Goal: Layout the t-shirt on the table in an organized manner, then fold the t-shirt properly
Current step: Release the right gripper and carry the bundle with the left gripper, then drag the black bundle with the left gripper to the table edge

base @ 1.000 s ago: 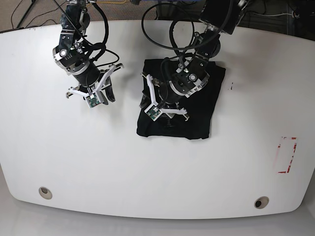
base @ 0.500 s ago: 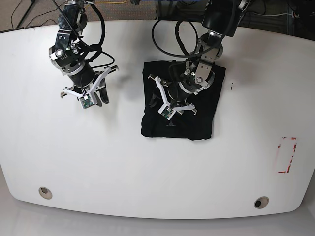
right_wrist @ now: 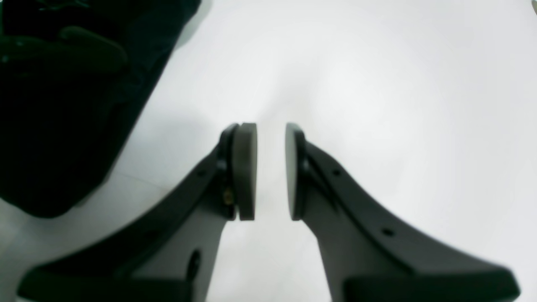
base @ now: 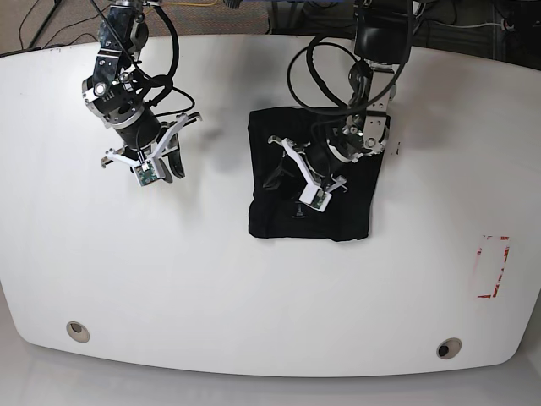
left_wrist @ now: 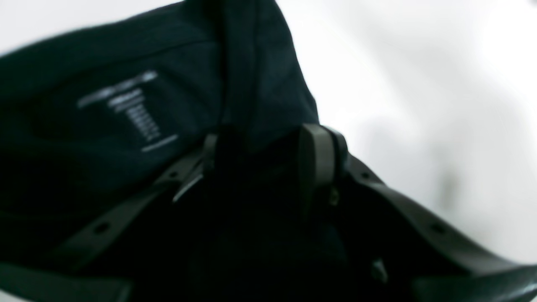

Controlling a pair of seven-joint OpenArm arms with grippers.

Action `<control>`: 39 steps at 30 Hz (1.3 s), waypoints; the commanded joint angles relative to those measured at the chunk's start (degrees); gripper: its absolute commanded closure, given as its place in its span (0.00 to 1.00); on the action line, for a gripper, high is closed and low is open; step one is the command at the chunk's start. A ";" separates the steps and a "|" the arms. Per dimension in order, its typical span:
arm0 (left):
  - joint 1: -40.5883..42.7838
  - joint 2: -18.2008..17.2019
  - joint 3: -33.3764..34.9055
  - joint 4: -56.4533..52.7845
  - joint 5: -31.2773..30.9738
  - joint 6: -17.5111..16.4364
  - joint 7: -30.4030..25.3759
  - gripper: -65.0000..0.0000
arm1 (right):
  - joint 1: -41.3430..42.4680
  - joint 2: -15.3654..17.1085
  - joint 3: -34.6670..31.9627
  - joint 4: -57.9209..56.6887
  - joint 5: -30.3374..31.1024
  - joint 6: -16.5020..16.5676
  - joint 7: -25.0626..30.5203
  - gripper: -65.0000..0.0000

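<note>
Folded black tee (base: 342, 216) mid-table (base: 254, 296)

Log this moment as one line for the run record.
t-shirt: folded black block on table | left pincer: over shirt, grip unclear | right pincer: narrow gap, empty, over bare table

Beyond the far edge of the work surface, a strip of brown carpeted floor (base: 51, 21) carries dark cables (base: 38, 17) at upper left and a pale cable (base: 478, 25) at upper right. A yellow cable (base: 199, 5) crosses the top margin.
</note>
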 commanded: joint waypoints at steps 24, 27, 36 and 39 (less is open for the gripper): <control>4.48 -15.83 -4.05 -2.09 4.47 -2.71 18.74 0.63 | -2.00 0.11 -0.12 1.41 1.23 0.14 1.28 0.83; 5.97 -17.76 -4.05 -0.51 4.47 -2.71 18.74 0.63 | -2.00 0.11 -0.12 1.24 1.23 0.14 1.28 0.83; 7.20 -23.13 -3.97 8.81 4.47 -2.80 18.74 0.63 | -2.00 0.02 -0.21 1.24 1.23 0.23 1.28 0.83; 7.03 -23.39 -4.05 11.09 4.47 -2.80 18.74 0.63 | -2.00 -0.07 -0.21 1.32 1.23 0.23 1.28 0.83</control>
